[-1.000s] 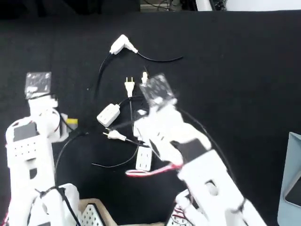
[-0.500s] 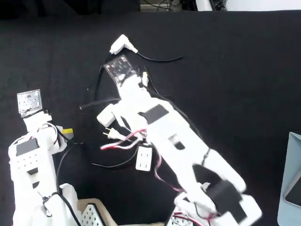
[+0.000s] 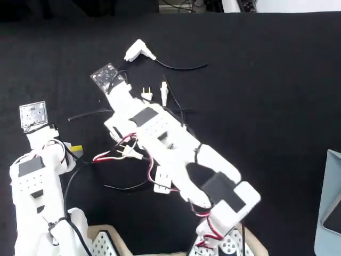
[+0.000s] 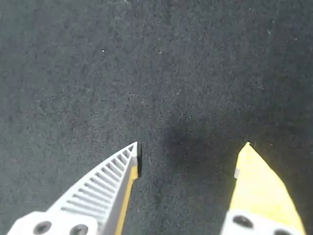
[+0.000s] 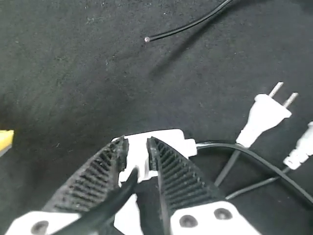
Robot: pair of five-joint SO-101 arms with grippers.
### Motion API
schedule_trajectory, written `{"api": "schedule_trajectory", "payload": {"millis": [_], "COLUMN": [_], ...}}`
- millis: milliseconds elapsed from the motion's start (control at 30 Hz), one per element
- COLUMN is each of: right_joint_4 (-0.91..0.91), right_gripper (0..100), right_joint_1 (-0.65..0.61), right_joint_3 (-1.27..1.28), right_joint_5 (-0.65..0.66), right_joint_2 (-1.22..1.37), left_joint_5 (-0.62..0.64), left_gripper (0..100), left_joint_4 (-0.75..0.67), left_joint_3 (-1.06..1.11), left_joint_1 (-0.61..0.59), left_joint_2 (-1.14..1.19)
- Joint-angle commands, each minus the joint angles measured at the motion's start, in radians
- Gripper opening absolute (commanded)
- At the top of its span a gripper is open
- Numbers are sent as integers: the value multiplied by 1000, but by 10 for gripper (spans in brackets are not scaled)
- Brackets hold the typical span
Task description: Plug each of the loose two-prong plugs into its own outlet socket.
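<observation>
Close by the bases, the left gripper hangs wide open over the bare black cloth, holding nothing. Farther out, the right gripper sits at a white outlet socket, its fingers closed on a plug with a black cord. Just beyond lies a loose two-prong plug. The gripper should probably push the plug it holds into the socket.

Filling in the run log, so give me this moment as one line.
left tool open over bare table | right tool closed on a plug at white socket block | loose plug beside it, unplugged
</observation>
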Motion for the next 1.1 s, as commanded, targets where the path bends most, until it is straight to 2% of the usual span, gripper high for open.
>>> {"api": "schedule_trajectory", "payload": {"millis": [0,267,467,767,900,1067], "right_joint_4": [-18,-2,72,37,-5,-3], "right_gripper": [12,12,12,12,12,11], "right_joint_1": [-31,-40,-43,-38,-31,-26], "right_joint_3": [-62,-58,-64,-67,-62,-47], "right_joint_5": [2,2,57,61,121,135], "right_joint_2": [5,8,8,84,148,160], "left_joint_5": [9,9,9,9,9,9], "left_gripper": [314,314,314,314,314,314], "left_joint_4": [-15,-17,-17,-17,-17,-23], "left_joint_3": [-4,-4,-4,-2,-2,13], "left_joint_1": [-12,-12,-12,-12,-12,-10], "left_joint_2": [-12,-11,-11,-11,-11,-20]}}
